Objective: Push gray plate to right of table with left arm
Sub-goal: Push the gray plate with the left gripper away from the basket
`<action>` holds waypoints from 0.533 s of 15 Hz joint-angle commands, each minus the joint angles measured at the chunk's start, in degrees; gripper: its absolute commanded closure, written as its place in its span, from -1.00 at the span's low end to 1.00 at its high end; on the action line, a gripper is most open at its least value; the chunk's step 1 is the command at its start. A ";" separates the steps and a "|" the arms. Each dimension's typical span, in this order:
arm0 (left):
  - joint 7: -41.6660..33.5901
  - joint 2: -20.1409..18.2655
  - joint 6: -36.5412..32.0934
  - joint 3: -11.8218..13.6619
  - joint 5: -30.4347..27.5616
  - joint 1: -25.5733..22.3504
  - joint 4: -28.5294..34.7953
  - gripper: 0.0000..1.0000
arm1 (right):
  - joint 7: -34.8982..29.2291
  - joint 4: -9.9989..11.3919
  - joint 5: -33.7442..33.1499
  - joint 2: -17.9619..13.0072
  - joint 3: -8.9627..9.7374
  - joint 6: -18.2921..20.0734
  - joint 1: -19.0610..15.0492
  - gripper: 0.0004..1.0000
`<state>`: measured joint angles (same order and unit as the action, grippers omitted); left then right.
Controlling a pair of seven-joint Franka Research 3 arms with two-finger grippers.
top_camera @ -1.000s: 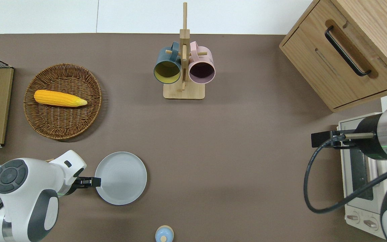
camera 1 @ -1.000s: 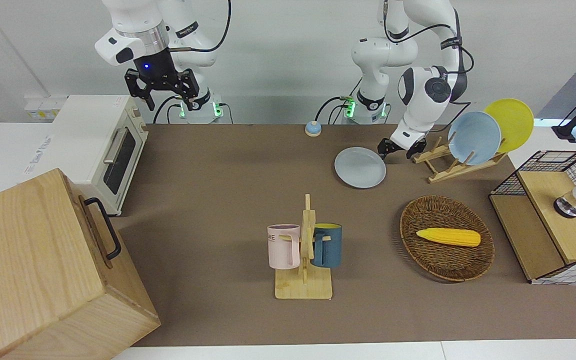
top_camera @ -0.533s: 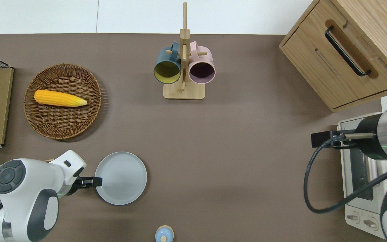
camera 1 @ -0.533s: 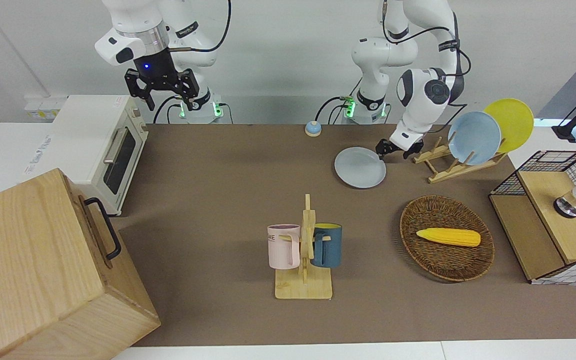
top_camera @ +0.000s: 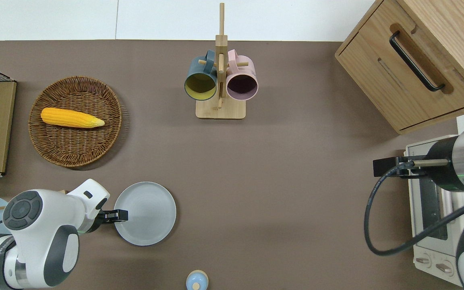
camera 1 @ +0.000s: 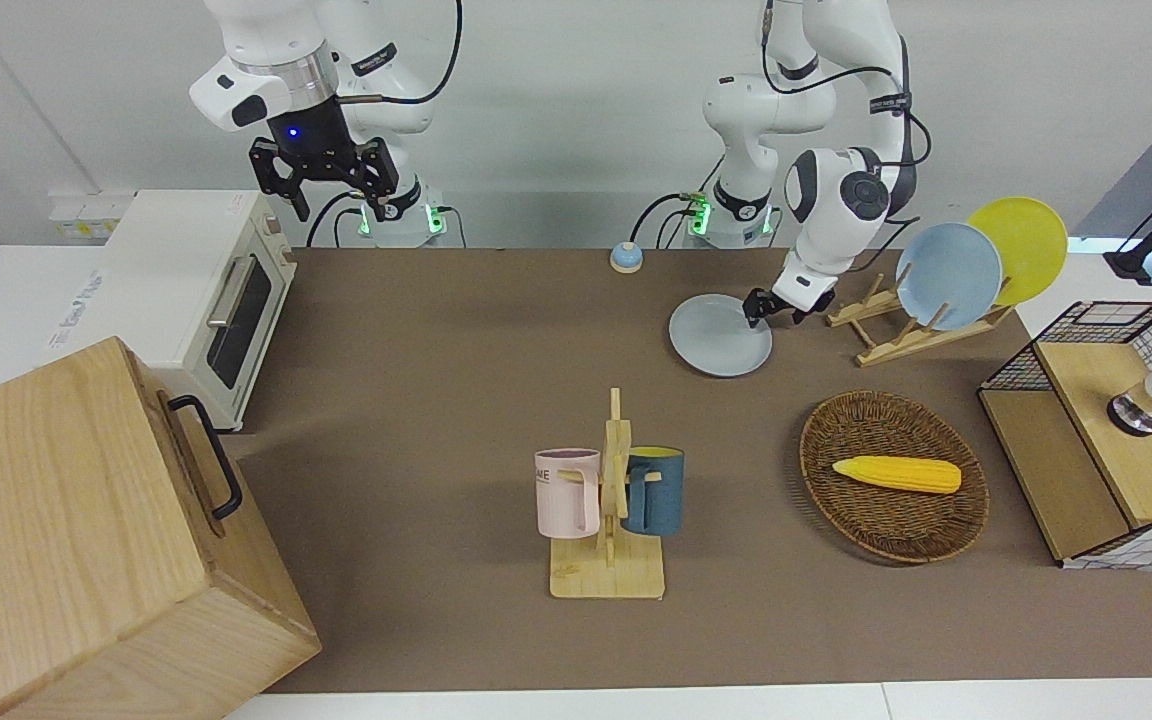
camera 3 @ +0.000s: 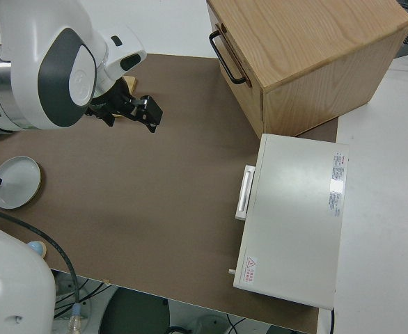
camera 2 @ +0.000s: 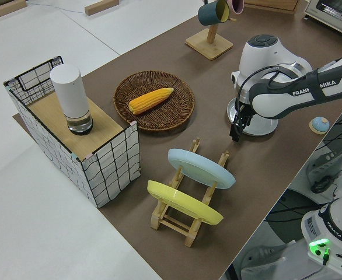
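Brown worktop (top_camera: 296,161), one wooden cabinet (top_camera: 425,60), one white toaster oven (camera 1: 198,290), one wire-sided crate (camera 2: 72,140) holding a white cylinder (camera 2: 70,99), one wicker basket (top_camera: 75,121) with one corn cob (top_camera: 71,118), one dish rack (camera 2: 185,201) carrying two plates: sky-blue plate (camera 1: 948,275) and yellow plate (camera 1: 1021,248). One mug tree (top_camera: 220,80) with two mugs, dark blue mug (top_camera: 200,78) and pink mug (top_camera: 242,78). One gray plate (top_camera: 145,213) flat on the worktop, one small blue bell (top_camera: 197,280). Left arm's tool (top_camera: 116,215) is low at the gray plate's rim on the edge toward the left arm's end of the worktop, tip just over or touching the rim; fingers are apart. Plate lies from the tool straight toward the right arm's end, so the push line runs through the plate's centre along the worktop's length; round plate, no long axis. Left arm is much the nearer. Right arm parked, its tool (camera 1: 321,172) with fingers apart.
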<state>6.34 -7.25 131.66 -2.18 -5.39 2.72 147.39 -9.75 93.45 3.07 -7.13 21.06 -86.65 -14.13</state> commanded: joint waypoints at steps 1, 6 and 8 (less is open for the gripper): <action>1.65 0.48 2.11 0.60 -1.29 1.59 0.97 -0.29 | -0.63 1.56 1.24 -1.57 1.00 0.07 -1.69 -0.99; 3.68 0.75 2.64 0.60 -1.55 1.94 0.97 0.49 | -0.63 1.56 1.24 -1.57 1.00 0.07 -1.69 -0.99; 3.77 0.75 2.90 0.60 -2.52 2.02 0.97 0.63 | -0.63 1.56 1.24 -1.57 1.00 0.07 -1.69 -0.99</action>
<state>9.11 -6.75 132.59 -2.21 -6.80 3.81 147.31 -9.74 93.45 3.07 -7.13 21.06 -86.65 -14.13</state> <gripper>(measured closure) 0.753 0.004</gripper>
